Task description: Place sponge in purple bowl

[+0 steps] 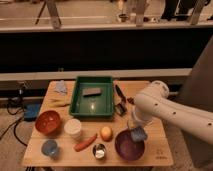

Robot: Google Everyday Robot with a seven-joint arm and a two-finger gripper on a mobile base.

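Across the wooden table (65,114), from its right edge, reaches the white arm (167,112), bent down toward the near right corner. Mid-table, toward the far edge, lies the green tray (82,105) with a dark block (91,91) inside. By the near right corner sits the purple bowl (127,147), round, with a dark hollow. Toward the near left corner stand an orange-red bowl (48,122) and a white cup (74,128). The sponge (139,134) is a small pale-blue piece with soft edges. It hangs clear of the table, just above the purple bowl's far right rim. The tool (136,129) is closed on the sponge's upper part and holds it there.
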